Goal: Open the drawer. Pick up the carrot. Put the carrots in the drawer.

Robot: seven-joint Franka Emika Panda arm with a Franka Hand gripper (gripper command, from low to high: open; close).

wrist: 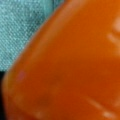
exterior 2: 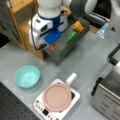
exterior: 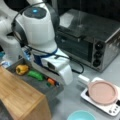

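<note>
Orange fills the wrist view, the carrot [wrist: 72,65] pressed close to the lens over a patch of grey-green drawer floor; in both front views the drawer [exterior: 37,86] stands pulled out from the bamboo-topped cabinet [exterior: 17,97], and in it lie a yellow-orange pepper [exterior: 22,69], a green vegetable [exterior: 35,75] beside that, and the carrot [exterior 2: 52,46] at the drawer's front end; the gripper [exterior: 53,81] is down in the drawer right at the carrot, though whether its jaws clasp it I cannot tell; on the bench [exterior 2: 82,62] stand a teal bowl [exterior 2: 27,76], a white induction cooktop bearing a pink frying pan, and a steel toaster oven [exterior: 92,40].
</note>
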